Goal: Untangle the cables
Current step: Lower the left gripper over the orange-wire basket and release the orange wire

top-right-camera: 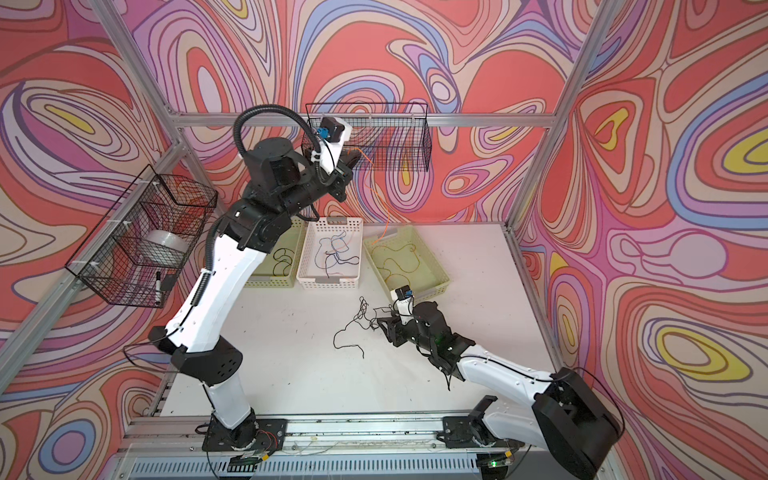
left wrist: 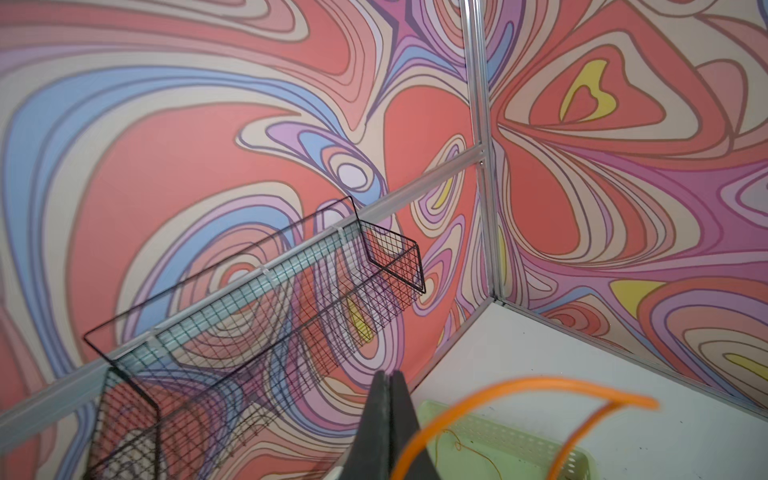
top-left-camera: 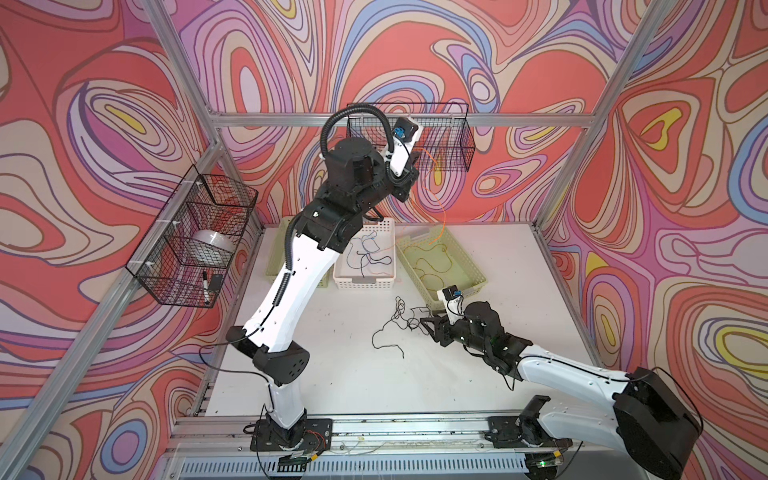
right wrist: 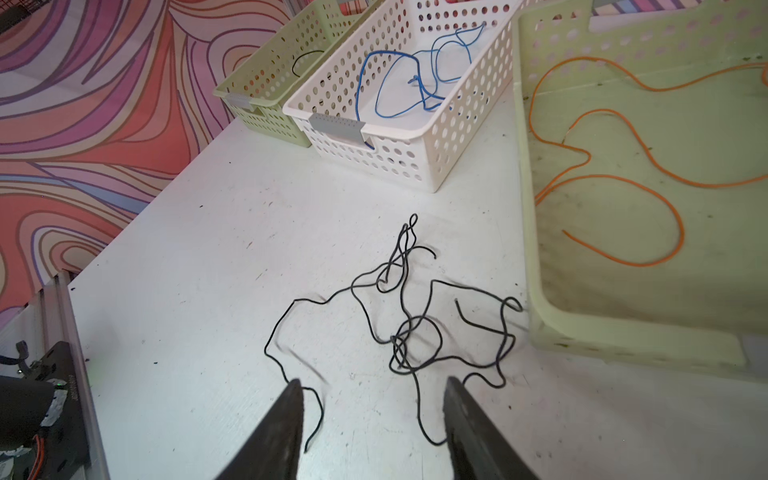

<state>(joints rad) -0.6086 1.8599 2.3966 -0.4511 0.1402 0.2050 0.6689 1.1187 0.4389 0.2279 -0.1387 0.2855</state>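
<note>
Right wrist view: right jaws parted, empty, over dark cable tangle (right wrist: 395, 340) on table (right wrist: 187, 270). Judged limp, light, thread-thin; grasp loose end, not knot. Beyond: blue cable (right wrist: 359, 83) in white basket (right wrist: 399, 135); left jaws pinching orange cable (left wrist: 540, 379) over green tray (right wrist: 524, 208).

My left arm (top-left-camera: 286, 274) and right arm (top-left-camera: 561, 370) are wearing glossy white shells, with chunky matte black housings bulging at every joint. A ribbed black hose (top-left-camera: 328, 122) is curling above my left wrist, and thin black cords (top-left-camera: 200, 353) are trailing off both arms. Small dark screw holes are dotting the white panels. The fingers (right wrist: 286, 428) of my right gripper (right wrist: 374, 379) are showing as flat, dark, tapering blades.
</note>
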